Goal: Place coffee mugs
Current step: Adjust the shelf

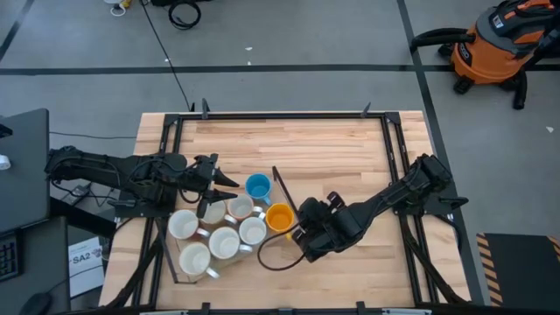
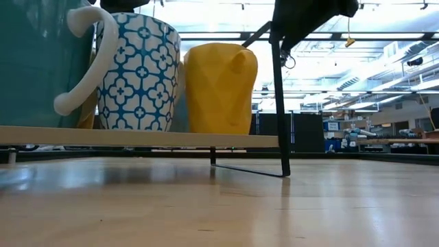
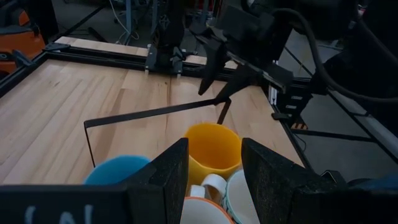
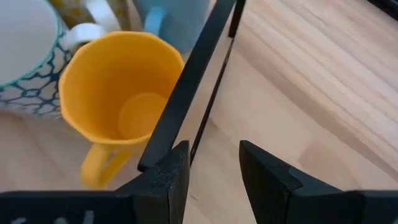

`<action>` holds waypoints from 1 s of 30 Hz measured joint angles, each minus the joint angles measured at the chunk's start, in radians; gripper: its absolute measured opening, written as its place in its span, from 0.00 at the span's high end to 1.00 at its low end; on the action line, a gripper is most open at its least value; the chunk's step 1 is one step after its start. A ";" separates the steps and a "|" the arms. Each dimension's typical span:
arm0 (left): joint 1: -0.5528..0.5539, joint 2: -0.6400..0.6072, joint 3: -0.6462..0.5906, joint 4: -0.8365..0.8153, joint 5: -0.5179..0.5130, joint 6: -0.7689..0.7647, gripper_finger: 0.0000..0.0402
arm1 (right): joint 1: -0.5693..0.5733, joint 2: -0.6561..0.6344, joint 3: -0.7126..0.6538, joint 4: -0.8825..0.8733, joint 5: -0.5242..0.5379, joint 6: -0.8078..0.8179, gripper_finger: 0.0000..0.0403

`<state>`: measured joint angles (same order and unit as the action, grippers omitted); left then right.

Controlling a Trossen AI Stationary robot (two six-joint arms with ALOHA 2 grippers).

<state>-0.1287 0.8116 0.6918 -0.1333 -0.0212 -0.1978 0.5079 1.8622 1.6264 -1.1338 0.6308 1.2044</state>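
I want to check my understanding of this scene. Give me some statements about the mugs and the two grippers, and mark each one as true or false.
1. The orange-yellow mug stands upright with its opening up. True.
2. The right gripper holds the orange-yellow mug by its handle. False: its fingers are apart with nothing between them, beside the thin black rack frame next to that mug.
3. The blue mug stands beside the orange-yellow mug. True.
4. The left gripper is far from the mugs, at the table's edge. False: it is over the mug group, near the blue mug.
5. All mugs lie tipped on their sides. False: those seen from above stand upright.
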 joint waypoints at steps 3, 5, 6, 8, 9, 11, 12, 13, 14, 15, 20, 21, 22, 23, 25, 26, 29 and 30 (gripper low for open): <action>0.000 0.000 0.000 0.000 0.000 0.000 0.61 | 0.003 0.000 0.000 0.006 -0.029 -0.009 0.64; 0.000 0.000 0.000 0.000 0.000 0.000 0.61 | 0.006 0.000 0.000 0.008 -0.064 -0.013 0.64; 0.000 0.000 0.000 0.000 0.000 0.000 0.61 | 0.009 0.000 0.000 0.008 -0.087 -0.019 0.64; 0.000 0.000 0.000 0.000 0.000 0.000 0.61 | 0.016 0.000 0.000 0.012 -0.120 -0.033 0.64; 0.000 0.000 0.000 0.000 0.000 0.000 0.61 | 0.022 0.000 0.000 0.017 -0.133 -0.036 0.64; 0.000 0.000 0.000 -0.001 0.000 0.001 0.61 | 0.036 0.000 0.000 0.034 -0.139 -0.039 0.64; 0.000 0.000 0.000 -0.001 0.000 0.000 0.61 | 0.043 0.000 0.000 0.034 -0.139 -0.046 0.64; 0.000 0.000 0.000 -0.001 0.000 0.001 0.61 | 0.048 0.000 0.000 0.044 -0.139 -0.057 0.64; 0.000 0.000 0.000 -0.001 0.000 0.001 0.61 | 0.052 0.000 0.000 0.053 -0.138 -0.061 0.64; 0.000 0.000 0.000 -0.001 0.000 0.001 0.61 | 0.057 0.000 0.000 0.053 -0.139 -0.062 0.64; 0.000 0.000 0.000 -0.003 0.000 0.000 0.61 | 0.075 0.000 0.000 0.040 -0.153 -0.060 0.64; 0.000 0.000 0.000 -0.003 0.000 0.000 0.61 | 0.077 0.000 0.000 0.039 -0.152 -0.060 0.64; 0.000 0.000 0.000 -0.003 0.000 0.001 0.61 | 0.078 0.000 0.000 0.038 -0.145 -0.061 0.64; 0.000 0.000 0.000 -0.003 0.000 0.001 0.61 | 0.078 0.000 0.000 0.035 -0.138 -0.064 0.64; 0.000 0.000 0.000 -0.003 0.000 0.000 0.61 | 0.077 0.000 0.000 0.035 -0.116 -0.076 0.64; 0.000 0.000 0.000 -0.003 0.000 0.000 0.61 | 0.076 0.000 0.000 0.036 -0.103 -0.080 0.64; 0.000 0.000 0.000 -0.003 0.000 0.000 0.61 | 0.068 0.000 0.000 0.044 -0.074 -0.082 0.64; 0.000 0.000 0.000 -0.003 0.000 0.001 0.61 | 0.064 0.000 0.000 0.048 -0.069 -0.082 0.64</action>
<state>-0.1286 0.8112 0.6920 -0.1360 -0.0212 -0.1970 0.5722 1.8622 1.6264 -1.0856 0.5618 1.1221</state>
